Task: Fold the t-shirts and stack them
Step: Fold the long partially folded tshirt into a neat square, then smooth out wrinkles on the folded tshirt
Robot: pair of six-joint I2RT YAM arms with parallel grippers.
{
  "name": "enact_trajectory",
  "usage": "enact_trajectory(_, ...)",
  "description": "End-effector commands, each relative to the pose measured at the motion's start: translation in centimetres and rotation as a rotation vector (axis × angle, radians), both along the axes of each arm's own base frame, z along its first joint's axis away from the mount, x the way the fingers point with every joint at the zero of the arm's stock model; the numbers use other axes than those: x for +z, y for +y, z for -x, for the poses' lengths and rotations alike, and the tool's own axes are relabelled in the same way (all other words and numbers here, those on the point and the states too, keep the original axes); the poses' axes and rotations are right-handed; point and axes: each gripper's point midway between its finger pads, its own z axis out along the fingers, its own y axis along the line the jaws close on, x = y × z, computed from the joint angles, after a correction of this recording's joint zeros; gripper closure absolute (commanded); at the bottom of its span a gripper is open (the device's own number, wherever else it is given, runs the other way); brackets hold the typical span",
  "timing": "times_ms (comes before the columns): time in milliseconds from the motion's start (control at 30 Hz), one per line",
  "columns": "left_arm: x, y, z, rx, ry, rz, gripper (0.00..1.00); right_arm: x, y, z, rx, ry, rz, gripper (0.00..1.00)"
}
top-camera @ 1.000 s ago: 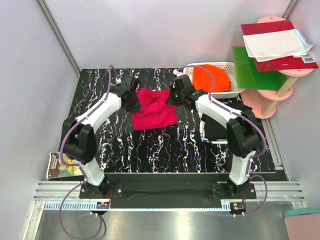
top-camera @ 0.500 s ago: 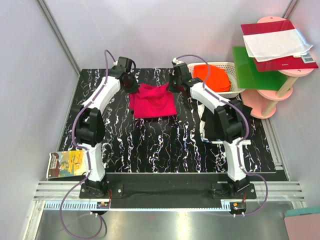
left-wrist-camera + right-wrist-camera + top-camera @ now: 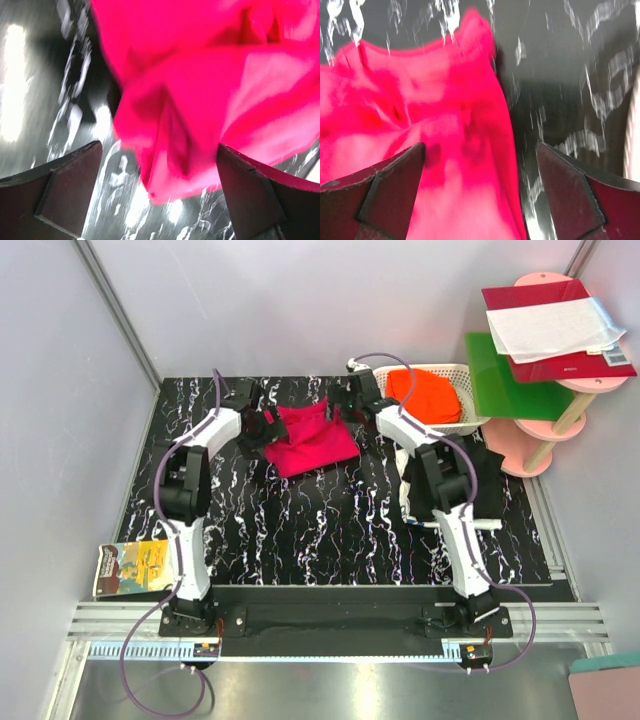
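Left gripper [image 3: 157, 192] and right gripper [image 3: 480, 187] are hanging spread over the magenta t-shirt [image 3: 312, 438], lying rumpled just left of the white basket [image 3: 470, 422]; pinching stacked layers is risking dragging the fold apart.

One t-shirt [image 3: 310, 438] lies on the table [image 3: 300, 530] near the middle of its far edge, between the left gripper [image 3: 265, 430] on its left and the right gripper [image 3: 335, 410] on its right. A second t-shirt [image 3: 425, 395] sits in the basket [image 3: 470, 422] at the far right corner. A third t-shirt [image 3: 488, 490] lies by the right edge, before the basket.
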Motion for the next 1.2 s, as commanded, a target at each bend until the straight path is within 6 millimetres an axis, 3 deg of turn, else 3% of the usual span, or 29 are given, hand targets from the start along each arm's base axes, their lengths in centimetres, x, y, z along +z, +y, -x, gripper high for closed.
enact_trajectory(0,11.2,0.1,0.9,0.024,-0.35,0.012,0.01,12.1,-1.0,1.8,-0.009,-0.295,-0.115,0.0)
enact_trajectory(67,11.5,-0.5,2.4,-0.006,-0.364,-0.016,0.01,13.4,-1.9,4.0,-0.017,-0.307,-0.137,0.0)
enact_trajectory(100,12.7,0.0,2.7,-0.004,-0.403,-0.049,0.01,13.6,-2.1,4.6,-0.011,-0.307,-0.141,0.0)
enact_trajectory(167,13.3,-0.3,3.5,-0.01,-0.419,-0.065,0.01,13.9,-2.6,6.3,-0.012,-0.296,-0.143,0.0)
enact_trajectory(267,14.2,-1.9,4.5,-0.057,-0.439,-0.015,0.05,12.8,-2.4,8.4,0.032,-0.232,-0.168,0.0)
enact_trajectory(300,14.1,-3.5,5.0,-0.111,-0.435,0.024,0.27,12.2,-2.2,8.7,0.046,-0.21,-0.171,0.17)
enact_trajectory(333,14.1,-4.4,5.1,-0.134,-0.436,0.041,0.66,11.5,-2.0,9.1,0.059,-0.186,-0.172,0.44)
enact_trajectory(367,12.9,-5.0,5.1,-0.144,-0.403,0.046,1.0,11.0,-1.7,9.3,0.064,-0.16,-0.19,0.83)
enact_trajectory(400,12.2,-5.9,5.2,-0.161,-0.385,0.063,1.0,9.8,-1.5,9.3,0.062,-0.132,-0.191,1.0)
enact_trajectory(433,12.0,-6.5,4.9,-0.17,-0.373,0.075,1.0,9.6,-1.2,9.3,0.074,-0.116,-0.196,1.0)
enact_trajectory(467,9.8,-7.3,4.7,-0.183,-0.313,0.095,1.0,9.0,-0.9,9.2,0.079,-0.092,-0.201,1.0)
enact_trajectory(500,9.8,-8.0,4.1,-0.188,-0.304,0.129,1.0,8.7,-0.4,8.5,0.085,-0.081,-0.208,1.0)
enact_trajectory(533,9.0,-8.7,3.8,-0.201,-0.282,0.151,1.0,7.8,0.2,9.0,0.116,-0.035,-0.212,1.0)
enact_trajectory(567,7.3,-9.8,3.7,-0.233,-0.237,0.19,1.0,7.4,0.6,8.8,0.128,-0.015,-0.219,1.0)
enact_trajectory(600,7.2,-10.2,3.1,-0.225,-0.233,0.212,1.0,7.0,1.2,8.0,0.138,-0.003,-0.224,1.0)
enact_trajectory(667,6.3,-11.2,2.4,-0.237,-0.232,0.251,1.0,6.1,2.0,8.3,0.177,0.054,-0.235,1.0)
enact_trajectory(800,6.0,-11.4,1.0,-0.218,-0.24,0.267,1.0,4.9,2.7,8.3,0.19,0.1,-0.254,1.0)
enact_trajectory(1100,3.4,-8.5,-3.6,-0.11,-0.236,0.261,1.0,3.9,3.6,9.2,0.24,0.147,-0.285,1.0)
enact_trajectory(1167,1.7,-8.2,-4.3,-0.099,-0.209,0.251,1.0,3.6,3.7,9.2,0.245,0.153,-0.289,1.0)
